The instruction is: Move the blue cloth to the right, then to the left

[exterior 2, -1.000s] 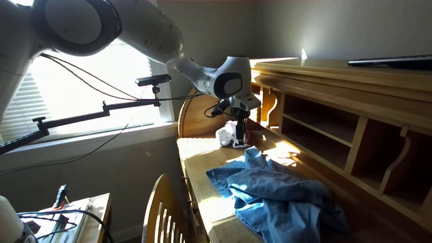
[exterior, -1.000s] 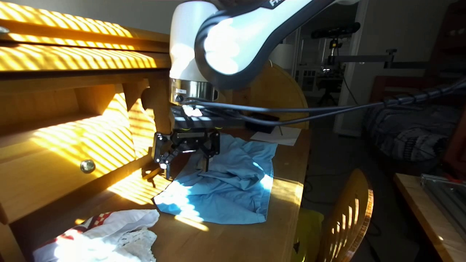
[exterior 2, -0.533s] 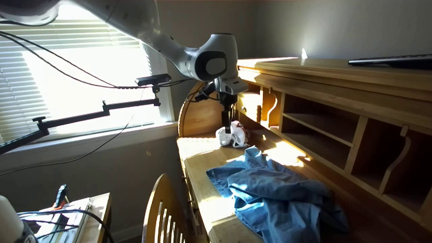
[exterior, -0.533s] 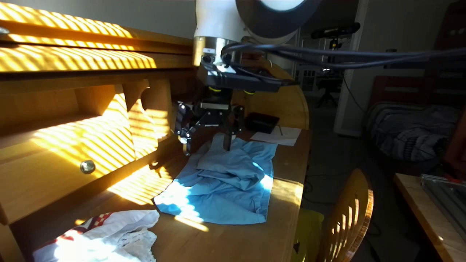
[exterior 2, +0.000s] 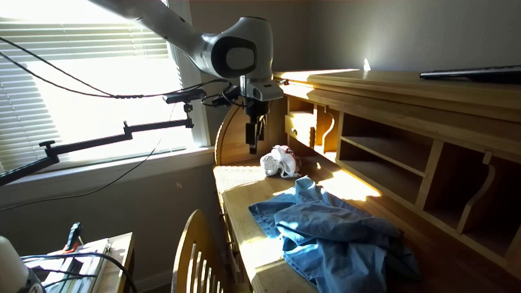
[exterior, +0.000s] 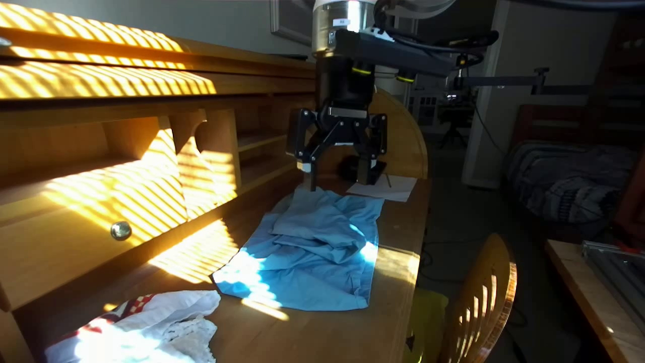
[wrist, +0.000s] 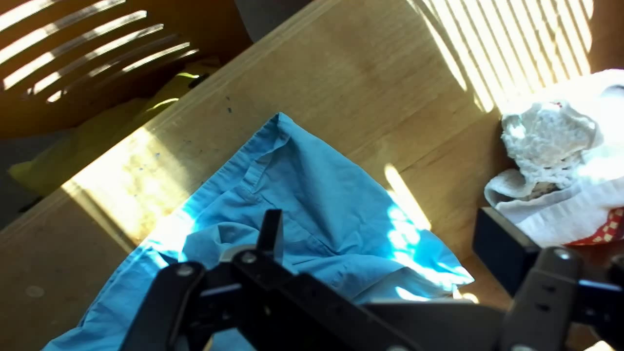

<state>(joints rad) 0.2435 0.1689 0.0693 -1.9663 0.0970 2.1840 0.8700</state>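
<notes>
The blue cloth [exterior: 312,257] lies crumpled and flat-edged on the wooden desk in both exterior views [exterior 2: 338,240]. One folded corner points toward the desk's front edge in the wrist view [wrist: 326,195]. My gripper [exterior: 336,180] is open and empty, with its fingers pointing down. It hangs in the air above the desk, apart from the cloth, as an exterior view [exterior 2: 254,147] shows. In the wrist view the fingers [wrist: 387,239] are wide apart, with cloth and bare wood seen below them. The gripper body hides part of the cloth there.
A white cloth with a red patterned edge [exterior: 151,322] lies on the desk beside the blue cloth. The desk's wooden shelves and drawer [exterior: 90,227] rise along the back. A chair [exterior: 478,302] stands at the front edge. White paper [exterior: 398,187] lies on the desk.
My open gripper has risen away from the desk, moving up and right in an exterior view and up and left in an exterior view from elsewhere. The blue cloth has not moved.
</notes>
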